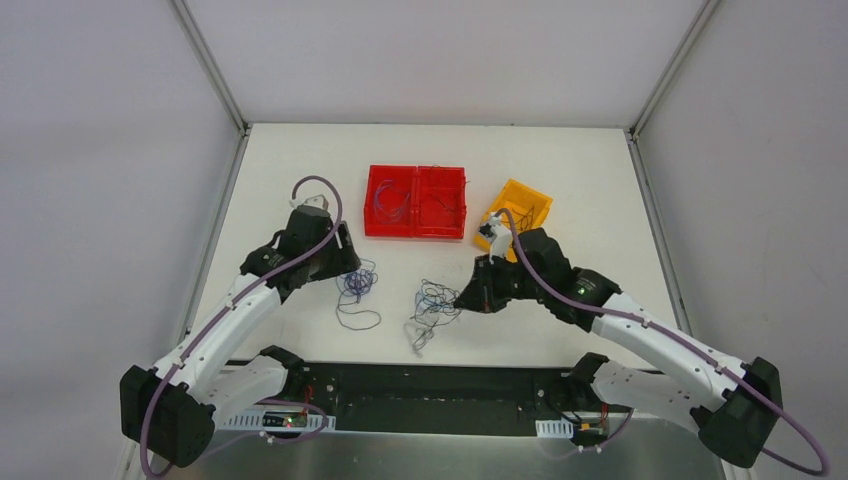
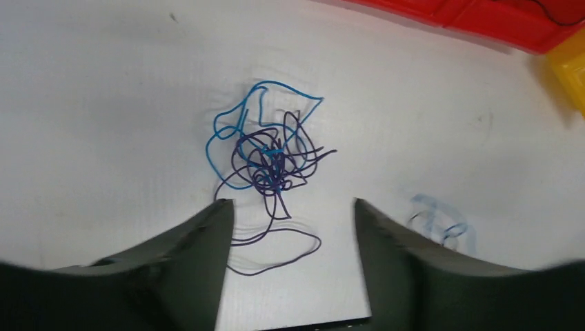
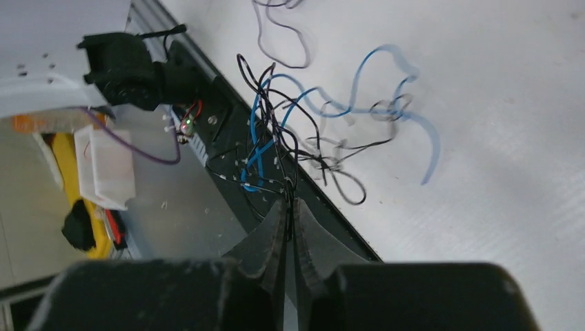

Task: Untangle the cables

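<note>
My left gripper (image 2: 291, 207) stands partly open, its two dark fingers (image 2: 207, 241) apart with nothing between them. It hangs over a small tangle (image 2: 269, 162) of the cables, light blue and dark purple wire knotted together and lying flat on the table (image 1: 600, 200). A long purple loop trails from the knot back between my fingers toward the near edge. From above, this tangle (image 1: 357, 285) sits in the left half of the table, closer to the near edge than to the far one.

My right gripper (image 3: 288, 200) is pinched tight, jaws pressed together on thin strands of a second tangle (image 3: 290, 131), which is black and blue wire. The strands fan out from my fingertips. The farther loops look blurred, so I cannot say for sure whether the whole bundle is off the surface or partly resting on it. In the overhead view this second tangle (image 1: 432, 305) is near the middle of the table, toward the near edge, just left of my right gripper (image 1: 462, 297) and well apart from the first one.

Beyond both tangles, toward the far edge, stands a red bin (image 1: 415, 232) with two compartments. The left one holds bluish wire and the right one dark wire. A yellow bin (image 1: 540, 200) sits just to its right, behind my right wrist.
</note>
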You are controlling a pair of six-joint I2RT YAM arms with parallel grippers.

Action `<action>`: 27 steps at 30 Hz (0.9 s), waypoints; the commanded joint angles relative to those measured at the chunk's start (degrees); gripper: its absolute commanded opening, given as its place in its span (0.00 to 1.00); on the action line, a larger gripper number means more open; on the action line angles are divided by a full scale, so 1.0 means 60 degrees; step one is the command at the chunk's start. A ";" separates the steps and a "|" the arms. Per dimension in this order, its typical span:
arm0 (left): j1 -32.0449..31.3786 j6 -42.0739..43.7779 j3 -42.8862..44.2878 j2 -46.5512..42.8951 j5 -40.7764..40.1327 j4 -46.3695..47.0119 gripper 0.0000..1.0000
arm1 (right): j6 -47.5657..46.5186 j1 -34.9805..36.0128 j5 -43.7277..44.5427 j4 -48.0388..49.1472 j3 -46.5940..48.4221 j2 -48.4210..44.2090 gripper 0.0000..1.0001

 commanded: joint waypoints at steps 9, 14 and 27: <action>-0.0519 0.1015 -0.0351 0.0143 0.3651 0.2662 0.84 | -0.0271 0.0492 0.1140 -0.0073 0.0705 0.1047 0.10; -0.1267 0.1173 -0.0150 0.1018 0.4095 0.2762 0.83 | -0.0174 0.0500 0.1418 -0.0359 0.0645 0.1298 0.32; -0.2559 0.1294 -0.0134 0.2010 0.5241 0.1387 0.71 | 0.0158 0.2057 0.2271 0.0135 0.0275 0.3427 0.52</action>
